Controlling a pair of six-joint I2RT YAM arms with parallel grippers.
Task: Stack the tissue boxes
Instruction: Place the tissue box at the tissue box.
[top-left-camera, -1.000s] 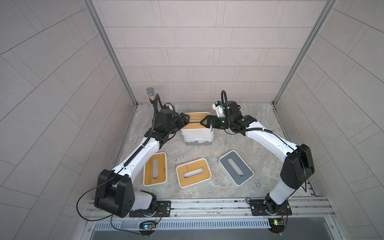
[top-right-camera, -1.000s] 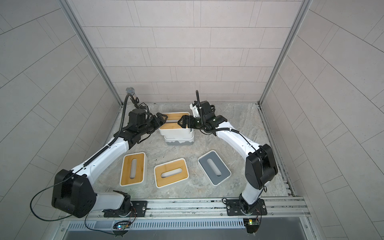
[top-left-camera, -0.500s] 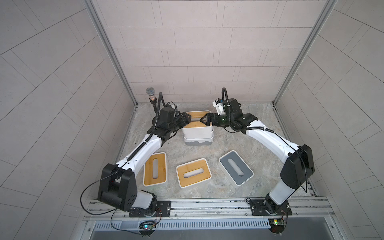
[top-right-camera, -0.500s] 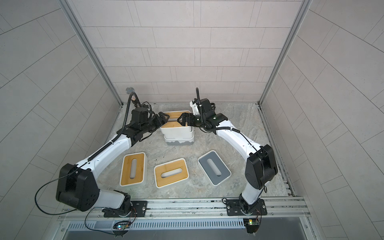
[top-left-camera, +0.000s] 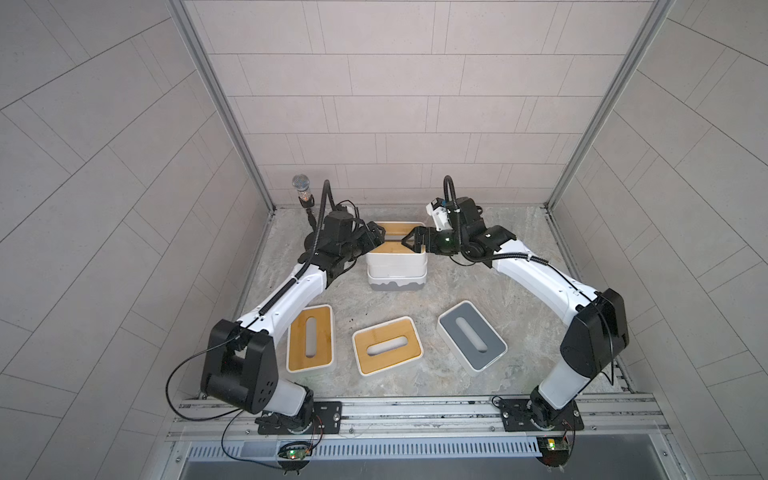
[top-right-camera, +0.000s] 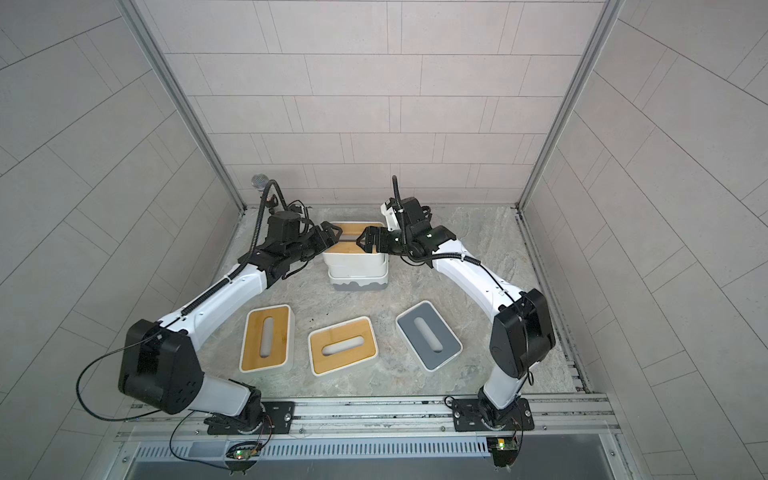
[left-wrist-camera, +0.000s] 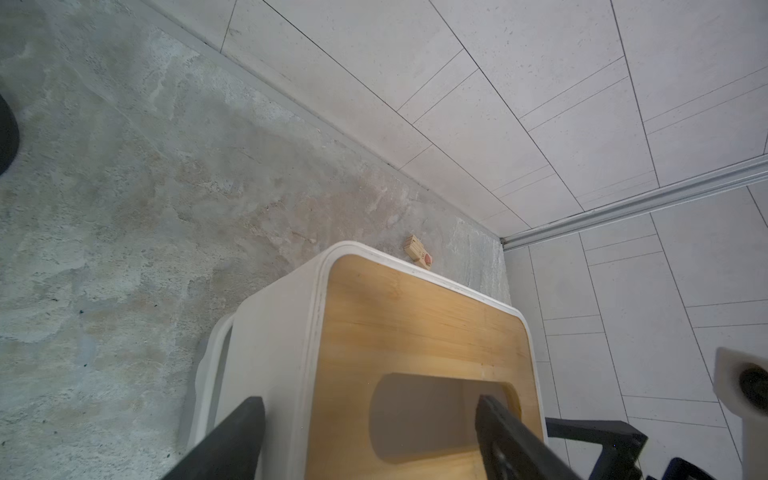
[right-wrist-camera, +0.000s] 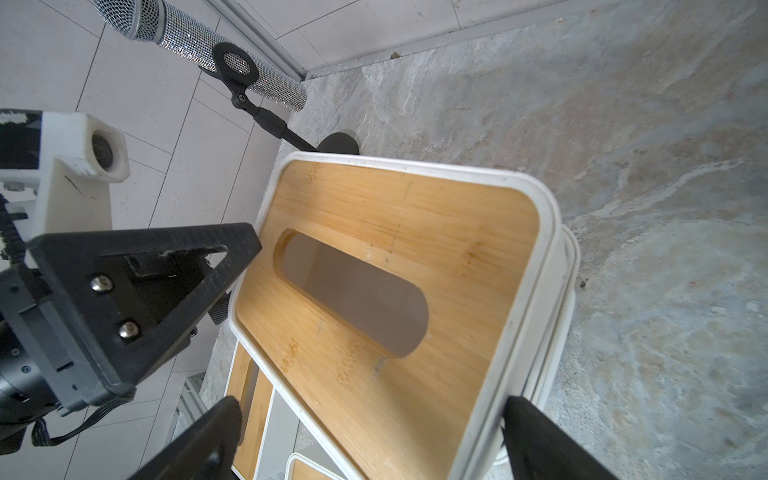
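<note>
At the back centre a bamboo-topped tissue box (top-left-camera: 397, 261) (top-right-camera: 355, 264) sits on a white tissue box with a grey wavy base (top-left-camera: 397, 284). My left gripper (top-left-camera: 380, 233) (left-wrist-camera: 368, 401) is open at the top box's left end. One finger shows beside the white end wall and the other over the lid's slot. My right gripper (top-left-camera: 409, 241) (right-wrist-camera: 372, 403) is wide open over the lid's (right-wrist-camera: 457, 232) right end. Two bamboo-topped boxes (top-left-camera: 323, 349) (top-left-camera: 390, 361) and a grey-topped one (top-left-camera: 484, 328) lie near the front.
A glittery microphone (top-left-camera: 300, 189) (right-wrist-camera: 199, 37) stands on its stand in the back left corner. A small wooden block (left-wrist-camera: 419, 253) lies by the back wall behind the stack. Tiled walls close in three sides, and a metal rail (top-left-camera: 415, 409) runs along the front.
My left arm has stretched further toward the back and its gripper has come a little closer over the stack's left end. The top box has shifted a little to the right, more in line with the box below; the right gripper and the other boxes have not visibly moved.
</note>
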